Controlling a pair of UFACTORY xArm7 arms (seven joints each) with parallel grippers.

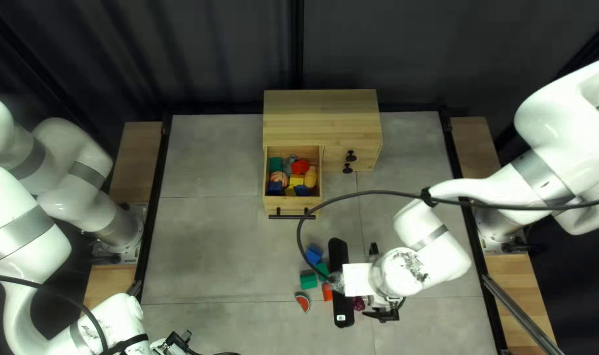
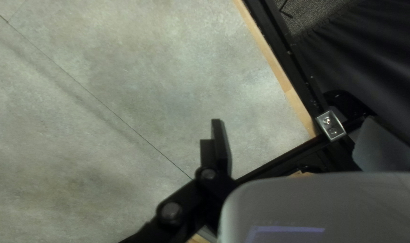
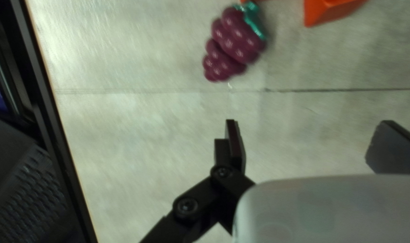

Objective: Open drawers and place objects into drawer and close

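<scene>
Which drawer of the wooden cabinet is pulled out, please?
The drawer at the left of the cabinet in the top left view, with toys inside; the fronts with round black knobs, to its right, are shut.

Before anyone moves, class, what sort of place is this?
Probably a robotics lab: my white left arm and right arm flank a table, with a dark curtain behind and toys in an open drawer.

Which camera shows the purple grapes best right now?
The right wrist view: the grapes appear large, with nothing in front. The top left view shows only a small patch beside the right arm; the left wrist view shows none of them.
</scene>
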